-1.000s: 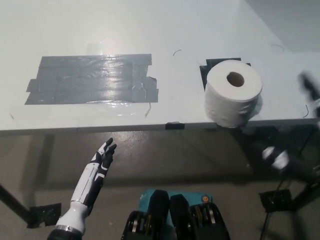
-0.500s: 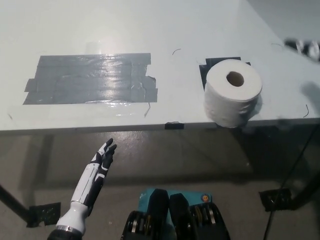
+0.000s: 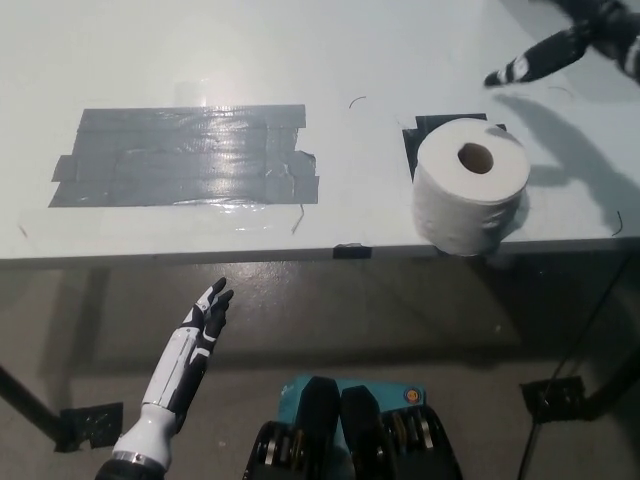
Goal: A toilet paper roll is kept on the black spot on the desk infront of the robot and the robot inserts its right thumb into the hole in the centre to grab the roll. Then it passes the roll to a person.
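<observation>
we see the white toilet paper roll (image 3: pixel 470 186) standing hole-up on the black tape patch (image 3: pixel 420 138) near the white desk's (image 3: pixel 300 60) front edge. our black right hand (image 3: pixel 570 42) hovers beyond it, holding nothing, fingers blurred so we cannot tell their spread. our white left hand (image 3: pixel 205 318) is held still in front of the desk, fingers apart, empty.

1. I see a white toilet paper roll (image 3: pixel 470 195) on a black spot (image 3: pixel 420 135).
2. The desk (image 3: pixel 300 60) reads pale grey-white, with a patch of glossy grey tape (image 3: pixel 185 155).
3. My left hand (image 3: pixel 205 320) is white with black fingers.
4. My right hand (image 3: pixel 565 40) is black with pale bands.
</observation>
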